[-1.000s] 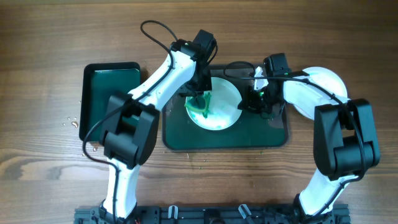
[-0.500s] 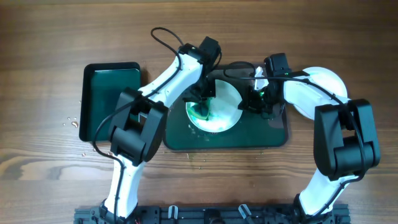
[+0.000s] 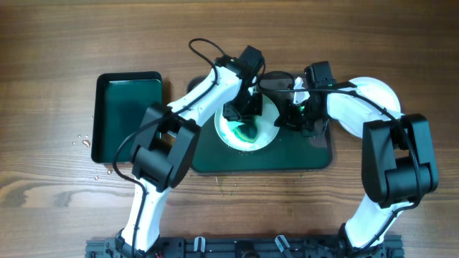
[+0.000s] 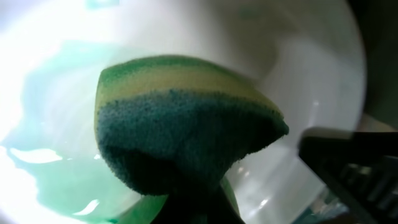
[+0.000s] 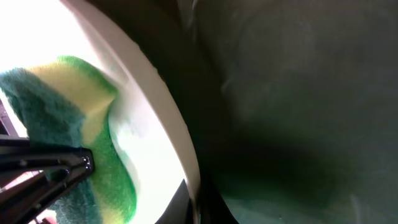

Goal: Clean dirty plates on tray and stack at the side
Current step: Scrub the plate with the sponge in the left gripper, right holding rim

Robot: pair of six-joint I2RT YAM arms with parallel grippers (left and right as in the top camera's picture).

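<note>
Where the sponge (image 3: 247, 132) presses, a plate (image 3: 266, 136) — green-smeared — lies on the tray (image 3: 287, 156).

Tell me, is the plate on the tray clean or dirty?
Dirty: green smears cover part of the plate beneath the sponge.

Overhead looks down; wrist views closely share plate (image 3: 267, 129).

- You'll find a smaller, black-rimmed green bin (image 3: 123, 107) at the left of the wooden table (image 3: 57, 43).
- Small pale specks (image 3: 84, 141) lie on the wood beside your bin.
- Your left wrist view is filled by a yellow-and-green sponge (image 4: 180, 124).
</note>
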